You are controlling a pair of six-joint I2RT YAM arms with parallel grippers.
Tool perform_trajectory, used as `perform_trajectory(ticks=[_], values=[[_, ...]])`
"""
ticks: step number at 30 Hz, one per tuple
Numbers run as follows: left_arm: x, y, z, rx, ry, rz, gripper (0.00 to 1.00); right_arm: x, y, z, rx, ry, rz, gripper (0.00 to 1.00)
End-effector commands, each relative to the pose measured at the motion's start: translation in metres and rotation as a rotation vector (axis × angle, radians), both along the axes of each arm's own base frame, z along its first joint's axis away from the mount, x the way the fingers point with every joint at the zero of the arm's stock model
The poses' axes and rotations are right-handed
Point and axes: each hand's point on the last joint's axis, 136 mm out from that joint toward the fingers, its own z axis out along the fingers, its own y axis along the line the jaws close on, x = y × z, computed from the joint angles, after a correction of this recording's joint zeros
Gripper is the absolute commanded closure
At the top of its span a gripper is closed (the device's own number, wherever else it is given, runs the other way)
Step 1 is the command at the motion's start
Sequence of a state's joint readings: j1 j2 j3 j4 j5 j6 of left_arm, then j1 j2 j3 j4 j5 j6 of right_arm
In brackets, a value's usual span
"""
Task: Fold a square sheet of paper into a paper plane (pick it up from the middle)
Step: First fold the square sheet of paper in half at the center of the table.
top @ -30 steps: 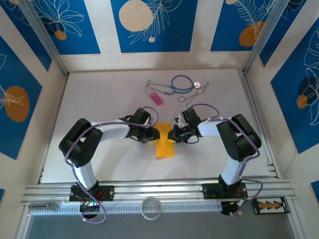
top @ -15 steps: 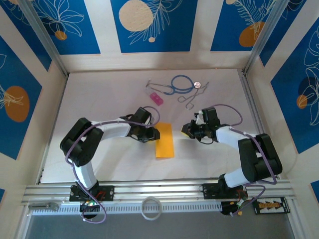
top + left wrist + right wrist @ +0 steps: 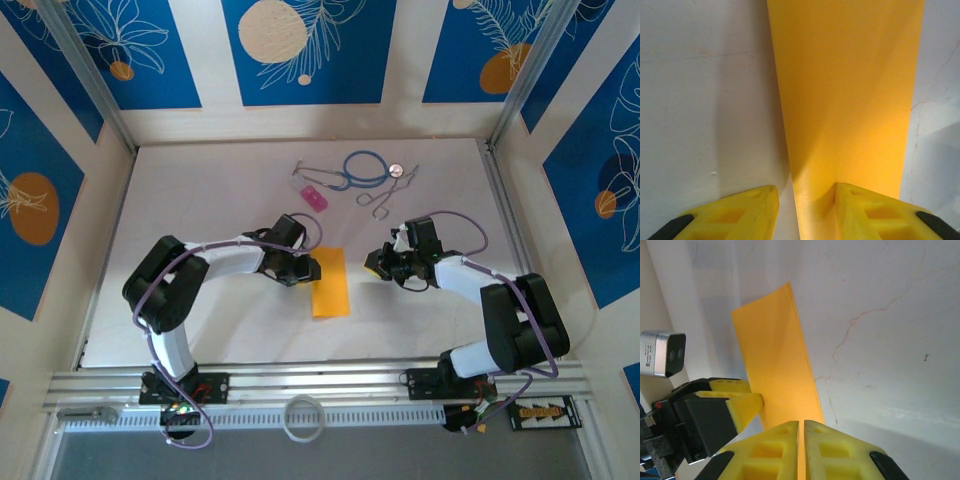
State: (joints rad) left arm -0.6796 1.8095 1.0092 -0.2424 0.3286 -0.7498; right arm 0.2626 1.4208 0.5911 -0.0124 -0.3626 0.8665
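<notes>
Right tool (image 3: 372,264) has backed away from the folded orange-yellow paper sheet (image 3: 330,283) and now stands to its right, fingers pressed together, holding nothing. Left tool (image 3: 308,268) sits at that sheet's left edge, fingers apart. The sheet lies flat on the white surface (image 3: 220,200).

The sheet of paper (image 3: 330,282) is a plain, unmarked orange-yellow. It is a shade deeper than the bright yellow jaws of the left gripper (image 3: 805,194) and the right gripper (image 3: 801,424), whose pads (image 3: 670,227) are black. The table (image 3: 200,200) is white with faint hairline cracks. The left arm (image 3: 225,260) and right arm (image 3: 458,272) are white and black, with purple cables (image 3: 447,215). The block (image 3: 314,198) is pink and the stethoscope (image 3: 365,167) blue. The walls (image 3: 300,70) carry blue panels with white leaf outlines and orange and cream discs, set in cream boards.
</notes>
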Motion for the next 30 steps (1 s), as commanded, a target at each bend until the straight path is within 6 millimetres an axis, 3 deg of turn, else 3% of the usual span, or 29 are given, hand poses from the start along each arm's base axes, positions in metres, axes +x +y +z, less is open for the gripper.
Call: perform_trajectory(ticks=[1,30], values=[[-0.007,0.013,-0.021,0.096,0.031,0.005,0.63,-0.005,0.004,0.001,0.015,0.014,0.007,0.88],[-0.009,0.013,-0.029,0.107,0.039,-0.028,0.60,-0.007,0.020,-0.004,-0.003,0.028,0.078,0.89]])
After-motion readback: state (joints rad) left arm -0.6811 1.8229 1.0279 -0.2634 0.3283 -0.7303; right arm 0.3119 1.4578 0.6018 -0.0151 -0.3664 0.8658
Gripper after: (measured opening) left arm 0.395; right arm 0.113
